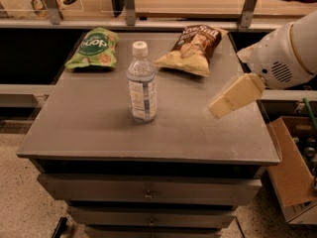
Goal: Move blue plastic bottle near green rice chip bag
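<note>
The blue plastic bottle (pixel 142 82) stands upright near the middle of the grey cabinet top (pixel 99 133), with a white cap and a white-and-blue label. The green rice chip bag (pixel 94 47) lies flat at the back left of the top, apart from the bottle. My gripper (pixel 220 107) reaches in from the right on a white arm, above the right part of the top and well to the right of the bottle. It holds nothing that I can see.
A brown-and-yellow chip bag (pixel 194 48) lies at the back right of the top. A rail with metal posts (pixel 130 4) runs behind. Drawers (pixel 148 192) are below the top. An open cardboard box (pixel 294 167) stands on the floor at the right.
</note>
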Robot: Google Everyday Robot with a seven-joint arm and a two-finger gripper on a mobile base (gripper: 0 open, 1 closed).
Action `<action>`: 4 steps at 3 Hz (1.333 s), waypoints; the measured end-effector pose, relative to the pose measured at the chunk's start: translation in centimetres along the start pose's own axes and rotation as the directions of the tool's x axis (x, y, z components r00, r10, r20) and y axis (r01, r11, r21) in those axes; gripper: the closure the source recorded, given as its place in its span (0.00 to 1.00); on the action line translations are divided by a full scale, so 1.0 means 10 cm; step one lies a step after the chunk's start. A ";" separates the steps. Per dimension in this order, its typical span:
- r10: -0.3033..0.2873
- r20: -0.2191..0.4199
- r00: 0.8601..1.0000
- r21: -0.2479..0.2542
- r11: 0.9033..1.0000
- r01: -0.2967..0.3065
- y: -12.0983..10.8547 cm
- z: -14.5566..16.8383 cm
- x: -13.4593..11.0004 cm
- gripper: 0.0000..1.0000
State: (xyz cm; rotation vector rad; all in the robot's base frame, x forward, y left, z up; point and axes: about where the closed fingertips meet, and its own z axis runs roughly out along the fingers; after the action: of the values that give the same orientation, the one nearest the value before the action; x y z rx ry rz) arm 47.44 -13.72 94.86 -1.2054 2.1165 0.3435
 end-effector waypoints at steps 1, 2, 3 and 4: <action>0.009 0.015 1.000 0.003 1.000 -0.009 0.01 0.00 -0.02 0.00; 0.024 0.065 0.998 -0.029 0.999 -0.022 0.12 0.12 -0.18 0.00; 0.036 0.122 0.992 -0.070 0.997 -0.027 0.30 0.27 -0.41 0.00; 0.038 0.148 0.988 -0.099 0.995 -0.023 0.44 0.38 -0.54 0.00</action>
State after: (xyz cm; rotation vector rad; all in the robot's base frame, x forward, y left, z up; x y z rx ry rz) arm 47.28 -5.78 95.25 -1.1648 2.0102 0.5395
